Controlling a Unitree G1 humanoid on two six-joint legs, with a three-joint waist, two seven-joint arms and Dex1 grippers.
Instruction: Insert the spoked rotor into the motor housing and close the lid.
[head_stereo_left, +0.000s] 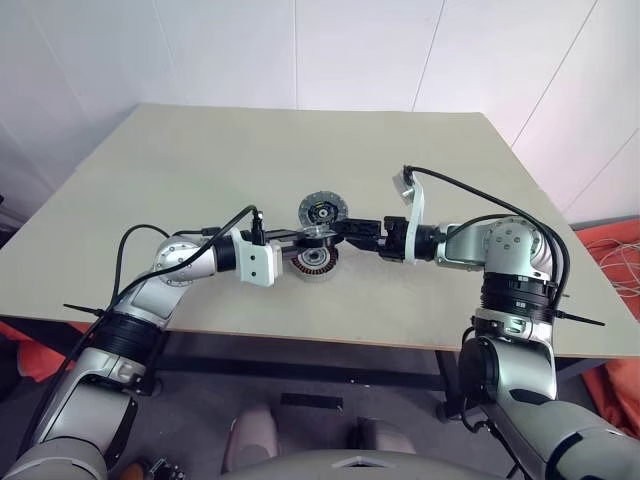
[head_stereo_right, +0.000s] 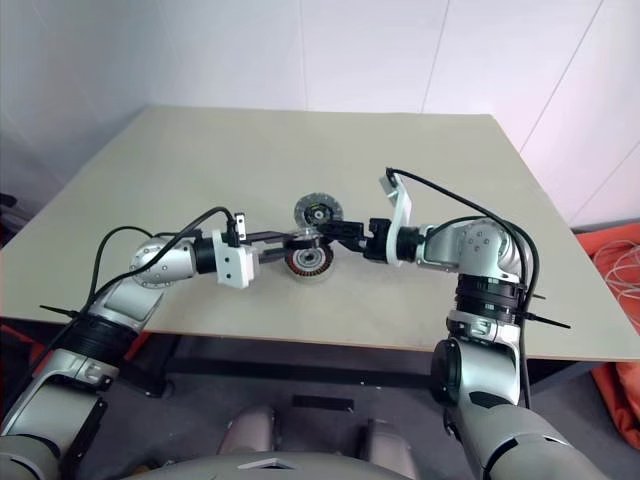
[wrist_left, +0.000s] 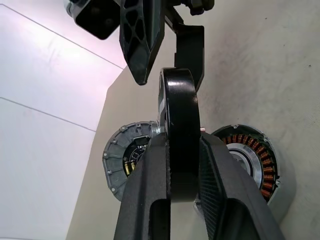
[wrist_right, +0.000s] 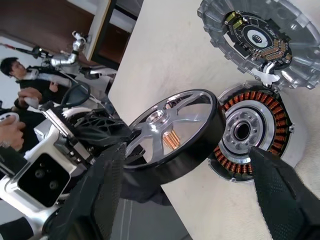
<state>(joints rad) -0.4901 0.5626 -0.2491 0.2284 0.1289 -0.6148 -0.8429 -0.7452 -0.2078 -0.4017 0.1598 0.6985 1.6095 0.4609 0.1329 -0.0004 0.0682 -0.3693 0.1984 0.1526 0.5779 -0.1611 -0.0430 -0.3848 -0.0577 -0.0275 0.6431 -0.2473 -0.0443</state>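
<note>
- Left wrist view: left claw (wrist_left: 182, 170) pinches the spoked rotor (wrist_left: 180, 130) by its dark rim, above the desk (head_stereo_left: 150, 180) near the motor housing (wrist_right: 250, 132).
- Right claw (wrist_right: 185, 185) is spread around it.
- Rotor looks rigid, heavy, slippery; grip the rim.

Spoked rotor (wrist_right: 175, 132) above motor housing (wrist_right: 255, 132)

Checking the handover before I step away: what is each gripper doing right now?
Left gripper: shut on the spoked rotor, held on edge above the table.
Right gripper: open, fingers either side of the rotor.
</note>
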